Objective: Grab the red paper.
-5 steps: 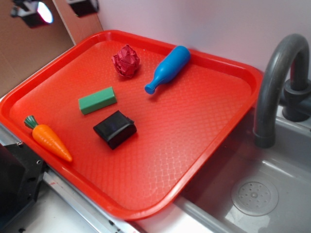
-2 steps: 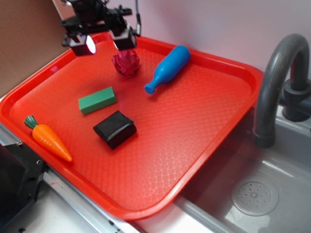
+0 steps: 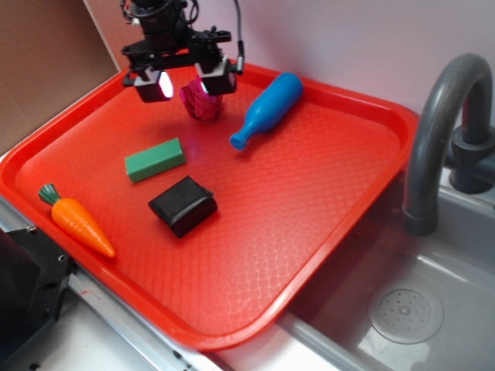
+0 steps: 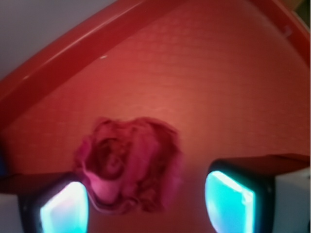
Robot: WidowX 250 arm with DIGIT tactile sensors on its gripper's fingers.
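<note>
Here the gripper (image 3: pixel 188 83) (jaws spread) seemingly straddles the red paper (image 4: pixel 130 165).

No text, label, brand, number or sign can be read in either view; every surface that is shown is plain, and the wrist view is blurred.

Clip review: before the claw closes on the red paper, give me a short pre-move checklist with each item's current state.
1. Claw open: ok.
2. Red paper between the fingers: ok in the wrist view, though off-centre, close to one finger.
3. Blue bottle outside the closing path: ok.
4. Green block well away: ok.
5. Claw low enough to grip: cannot tell.
6. Paper still resting on the tray: ok.
</note>
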